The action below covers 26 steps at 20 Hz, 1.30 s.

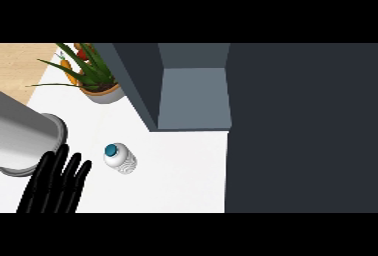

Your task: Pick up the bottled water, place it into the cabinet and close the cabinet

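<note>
On the white counter (pixel 177 175), the bottled water (pixel 119 158) stands just right of the open-fingered left hand (pixel 55 182).

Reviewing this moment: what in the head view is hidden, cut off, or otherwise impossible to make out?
- Right robot hand: not in the head view.
- Left robot hand: palm and wrist cut off by the lower edge.
- Cabinet: its back is cut off by the top edge.
- Potted plant: leaves cut off at the top.
- Bottled water: label too small to read.

Just right of the black left robot hand (pixel 55 182) stands a clear ribbed bottled water (pixel 120 159), blue-capped, on the white worktop (pixel 177 170). Beyond it, dark grey cabinet (pixel 192 90); green plant (pixel 90 67), tan pot.
</note>
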{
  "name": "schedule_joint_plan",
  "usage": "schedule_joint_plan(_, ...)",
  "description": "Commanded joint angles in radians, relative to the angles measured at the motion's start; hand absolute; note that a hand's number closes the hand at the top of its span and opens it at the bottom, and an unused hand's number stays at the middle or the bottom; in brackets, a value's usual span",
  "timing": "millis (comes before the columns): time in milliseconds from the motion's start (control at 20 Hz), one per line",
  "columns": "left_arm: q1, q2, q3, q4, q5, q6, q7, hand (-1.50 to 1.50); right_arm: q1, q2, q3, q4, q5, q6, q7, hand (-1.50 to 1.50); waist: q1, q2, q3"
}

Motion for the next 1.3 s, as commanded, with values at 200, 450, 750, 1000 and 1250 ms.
schedule_joint_plan(200, 0.030, 0.043, 0.154, 0.089, 0.103, -0.052, -0.070, -1.50, 0.094, -0.001, -0.054, -0.187, -0.224, 0.014, 0.055, -1.50, -0.009, 0.003, -0.001)
schedule_joint_plan(450, 0.037, 0.065, 0.249, 0.245, 0.180, -0.125, -0.192, -1.50, 0.125, 0.000, -0.068, -0.180, -0.210, 0.037, 0.027, -1.50, -0.008, 0.003, -0.001)
schedule_joint_plan(750, -0.074, 0.073, 0.324, 0.402, 0.203, -0.177, -0.280, -1.50, 0.168, -0.014, -0.088, -0.187, -0.255, 0.088, -0.013, -1.50, -0.019, 0.004, -0.001)
schedule_joint_plan(1000, -0.106, 0.033, 0.330, 0.614, 0.215, -0.214, -0.408, -1.50, 0.176, -0.035, -0.108, -0.167, -0.296, 0.098, -0.016, -1.50, -0.020, 0.005, -0.001)
schedule_joint_plan(1250, -0.138, 0.030, 0.390, 0.780, 0.204, -0.228, -0.519, -1.50, 0.183, -0.035, -0.127, -0.144, -0.285, 0.114, -0.058, -1.50, -0.016, 0.005, -0.001)
